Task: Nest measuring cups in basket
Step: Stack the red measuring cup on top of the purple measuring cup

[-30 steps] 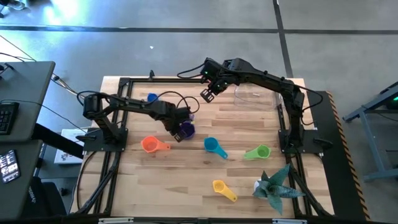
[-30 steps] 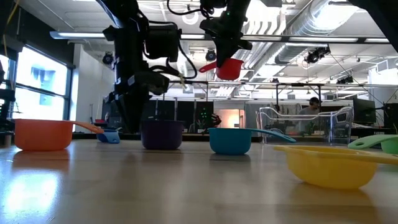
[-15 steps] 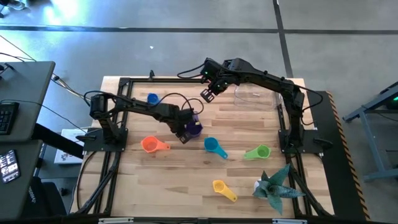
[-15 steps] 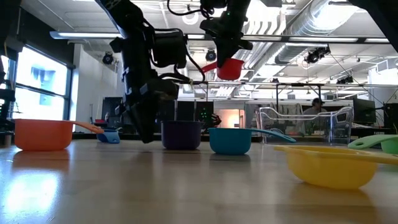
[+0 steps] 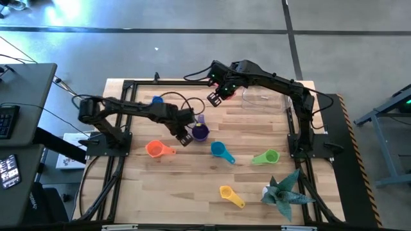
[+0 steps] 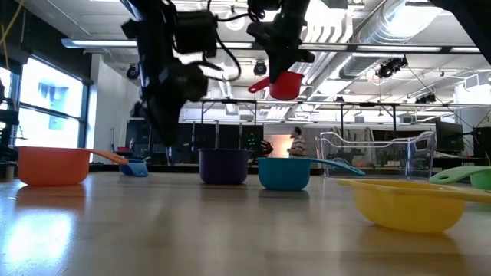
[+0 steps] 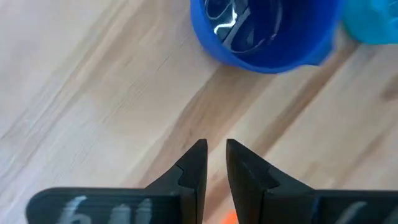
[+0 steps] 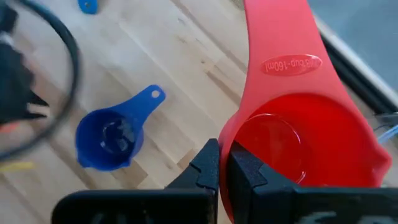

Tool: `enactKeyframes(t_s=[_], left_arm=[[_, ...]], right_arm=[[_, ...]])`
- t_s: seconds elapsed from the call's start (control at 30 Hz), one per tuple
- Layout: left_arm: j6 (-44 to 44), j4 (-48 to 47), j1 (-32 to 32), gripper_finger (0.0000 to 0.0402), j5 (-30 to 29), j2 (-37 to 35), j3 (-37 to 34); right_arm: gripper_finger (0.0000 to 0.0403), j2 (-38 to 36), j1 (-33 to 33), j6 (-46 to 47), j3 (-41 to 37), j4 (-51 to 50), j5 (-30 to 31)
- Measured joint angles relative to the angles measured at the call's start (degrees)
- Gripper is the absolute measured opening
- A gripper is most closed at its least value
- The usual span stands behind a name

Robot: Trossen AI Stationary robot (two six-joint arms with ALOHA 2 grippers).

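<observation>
My right gripper (image 5: 217,97) (image 8: 224,152) hangs high over the table's far middle, shut on the red cup (image 6: 284,83) (image 8: 298,143). The clear basket (image 5: 260,97) (image 6: 376,153) stands to its right at the far edge. My left gripper (image 5: 185,136) (image 7: 214,149) hovers just left of the purple cup (image 5: 201,132) (image 6: 224,165), its fingers only a narrow gap apart and touching nothing. The purple cup stands upright on its base. The orange cup (image 5: 154,149), teal cup (image 5: 218,150), green cup (image 5: 268,156), yellow cup (image 5: 228,192) and blue cup (image 5: 157,101) rest on the table. My right gripper pinches the rim of the red cup's bowl (image 8: 231,134), about a quarter turn round from the handle (image 8: 280,62), one finger outside the wall and one inside. The fingers come from above, pointing down. The cup hangs tilted below them, lifted clear of the table.
A teal spiky plant (image 5: 282,192) sits at the near right corner. The black metal frame (image 5: 122,115) runs along the table's left, far and right sides. Bare wood lies between the purple cup and the basket. A person (image 6: 298,142) stands in the room behind.
My left gripper slid the purple cup a short way toward the table's right, then rose and drew back toward the left. The cup stays upright where it was left. My right gripper kept the red cup aloft, nearly still.
</observation>
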Motion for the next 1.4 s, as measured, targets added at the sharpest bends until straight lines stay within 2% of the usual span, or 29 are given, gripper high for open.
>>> enactKeyframes(t_s=[0.17, 0.3, 0.43, 0.77, 0.97, 1.17, 1.4], left_arm=[[-2.5, -0.9, 0.0, 0.0049, -0.6, -8.5, 0.0], [-2.7, -0.8, 0.0, 0.0049, -2.2, -15.9, 0.0], [1.8, -0.8, 0.0, 0.0049, -3.0, -23.1, 0.0], [14.3, -1.4, 0.0, 0.0049, -3.1, -37.0, 0.0], [17.1, -1.7, 0.0, 0.0049, -2.9, -42.0, 0.0], [17.7, -3.4, 0.0, 0.0049, -2.7, -44.9, 0.0], [17.8, -5.8, 0.0, 0.0049, -2.5, -45.8, 0.0]], right_arm=[[0.0003, 0.0, 1.8, 0.5, 0.0, -0.2, -0.7], [0.0003, 0.0, 4.2, 4.9, 0.0, -0.2, -0.7], [0.0003, 0.0, 7.1, 13.0, 0.0, 0.1, 0.5], [0.0003, 0.0, 16.0, 39.6, -0.1, 4.1, 10.6], [0.0003, 0.0, 20.8, 51.4, -0.1, 6.9, 17.7], [0.0003, 0.9, 24.6, 59.4, -0.1, 9.6, 24.3], [0.0003, 5.3, 25.3, 63.5, -0.2, 12.6, 24.6]])
